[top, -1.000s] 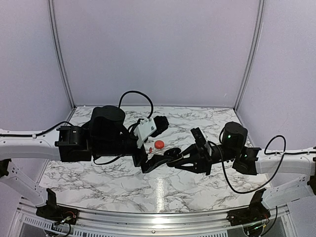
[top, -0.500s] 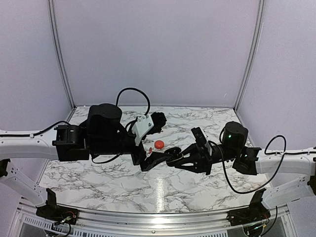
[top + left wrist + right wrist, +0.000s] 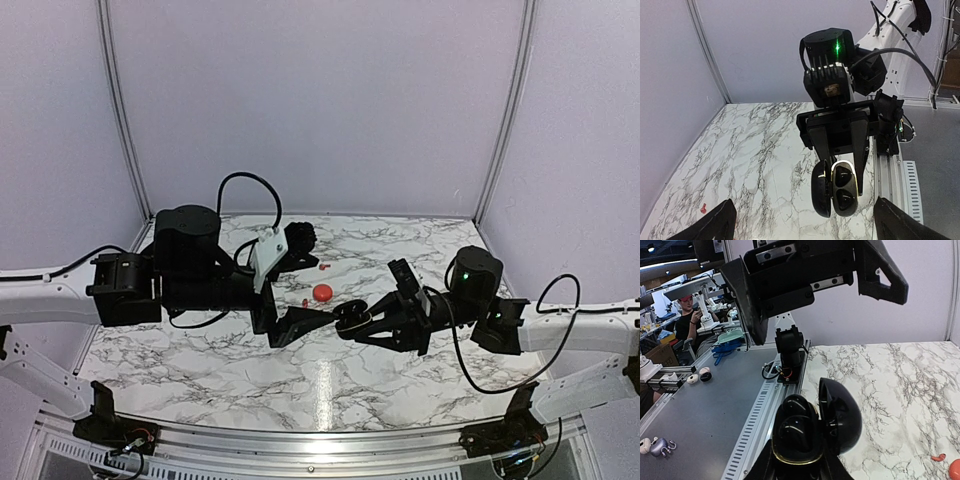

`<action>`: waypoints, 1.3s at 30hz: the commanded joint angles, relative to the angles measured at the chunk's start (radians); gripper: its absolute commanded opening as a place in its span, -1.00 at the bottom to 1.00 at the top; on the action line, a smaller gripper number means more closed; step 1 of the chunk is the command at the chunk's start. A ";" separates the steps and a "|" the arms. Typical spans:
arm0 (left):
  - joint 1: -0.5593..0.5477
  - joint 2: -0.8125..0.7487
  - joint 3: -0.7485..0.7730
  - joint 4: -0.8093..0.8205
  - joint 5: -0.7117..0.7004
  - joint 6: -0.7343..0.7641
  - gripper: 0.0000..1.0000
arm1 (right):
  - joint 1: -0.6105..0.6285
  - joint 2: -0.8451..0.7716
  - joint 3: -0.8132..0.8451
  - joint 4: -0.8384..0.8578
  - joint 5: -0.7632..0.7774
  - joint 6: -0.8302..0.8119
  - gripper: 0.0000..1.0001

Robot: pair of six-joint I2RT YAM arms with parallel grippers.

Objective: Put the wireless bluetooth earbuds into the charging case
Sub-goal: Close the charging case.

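Two tiny red earbuds [image 3: 304, 301] lie loose on the marble worktop [image 3: 240, 385], around its middle. One is just beside the round red case [image 3: 322, 292], on the side toward the left arm. The farther earbud [image 3: 324, 267] sits apart from that case, toward the worktop's far edge. Neither is touched by a claw.

The left claw [image 3: 312, 280] hangs over them with its fingers spread wide and nothing between them. In its own wrist view one red bud [image 3: 703, 209] shows on the marble near the far finger [image 3: 715, 225].

The right claw [image 3: 352, 318] is to the right of the buds and the red case. It is clamped on the oval black case [image 3: 837, 187], held above the worktop with the lid swung open toward the left claw. Two dark rounded shapes fill its wells; I cannot tell whether they are seated buds or bare sockets. From the right wrist, a red bud [image 3: 938, 457] and the red case's edge [image 3: 955, 470] lie low at the right, well clear of the black case [image 3: 805, 435].
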 commanded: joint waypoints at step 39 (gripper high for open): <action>0.093 -0.123 -0.200 0.195 -0.357 -0.303 0.98 | -0.232 0.184 0.075 -0.064 0.186 0.198 -1.00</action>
